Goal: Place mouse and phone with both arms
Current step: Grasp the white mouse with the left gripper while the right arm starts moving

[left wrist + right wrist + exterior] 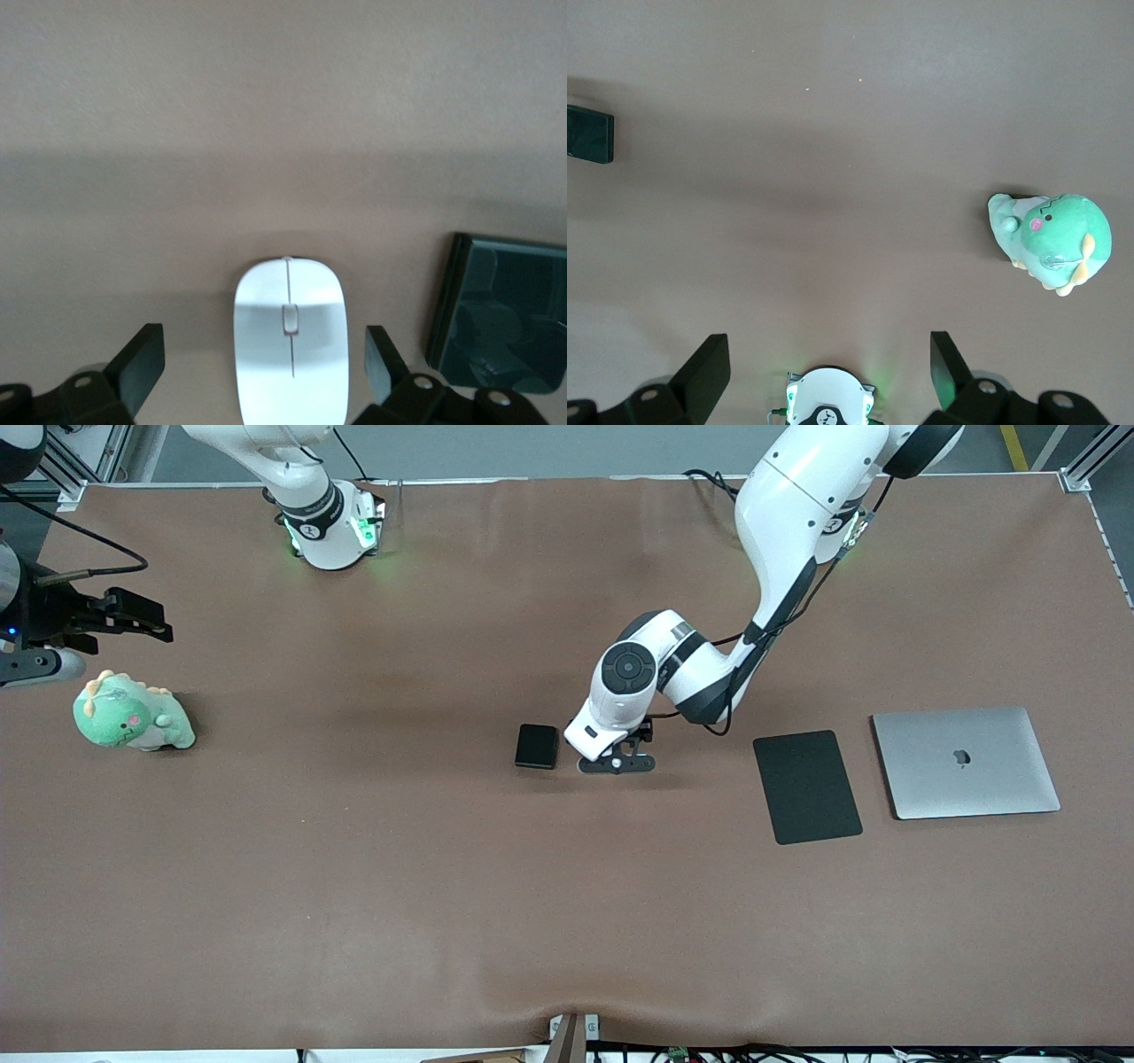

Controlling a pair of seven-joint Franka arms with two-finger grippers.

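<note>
The white mouse (291, 354) lies on the brown table between the spread fingers of my left gripper (263, 347), which touch neither of its sides. In the front view the left gripper (617, 763) is low over the table's middle and its hand hides the mouse. The black phone (537, 746) lies flat beside that gripper, toward the right arm's end; it also shows in the left wrist view (500, 314) and in the right wrist view (589, 134). My right gripper (159, 622) is open and empty, held high over the right arm's end of the table, above the plush toy.
A green dinosaur plush (133, 716) sits at the right arm's end and shows in the right wrist view (1050, 241). A flat black mouse pad (806, 786) and a closed silver laptop (966, 762) lie toward the left arm's end. The right arm's base (828, 403) shows in the right wrist view.
</note>
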